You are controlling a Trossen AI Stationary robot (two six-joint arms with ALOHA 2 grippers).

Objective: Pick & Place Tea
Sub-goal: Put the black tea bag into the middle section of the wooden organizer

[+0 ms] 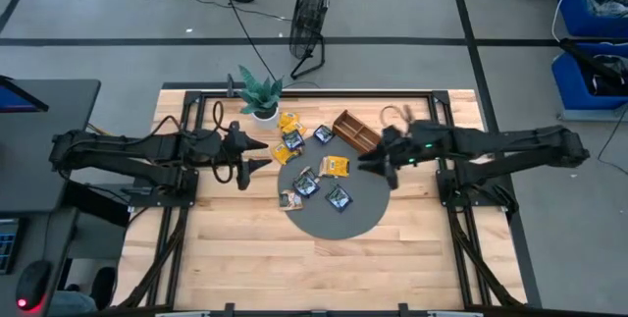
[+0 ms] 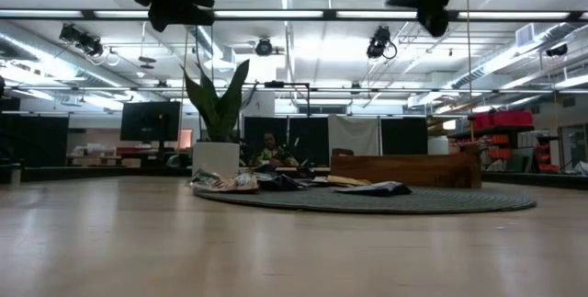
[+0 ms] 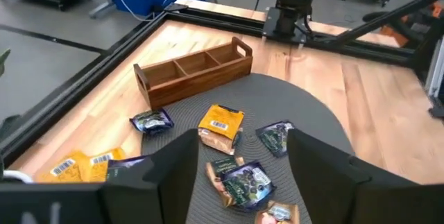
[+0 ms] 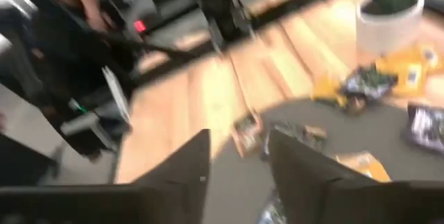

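A wooden tabletop (image 1: 245,248) seen from above, with a round dark grey mat (image 1: 358,214) at its middle. Scattered over the mat's far half and the bare wood just beyond it lie the tea packets (image 1: 312,165), small flat squares in yellow and dark blue-black; about eight can be counted, some overlapping, none of them held. A long brown wooden compartment tray (image 1: 355,132) lies at an angle at the mat's far right edge, and its compartments look empty in the left wrist view. A small potted green plant (image 1: 261,93) in a white pot stands just beyond the packets at the far left. The left gripper (image 1: 257,153) hangs above the tabletop just left of the mat, its jaws standing apart with nothing between them. The right gripper (image 1: 376,161) hangs over the mat's right side, near the tray, its jaws also parted and empty. In the low view both grippers show well above the tabletop, clear of the packets.
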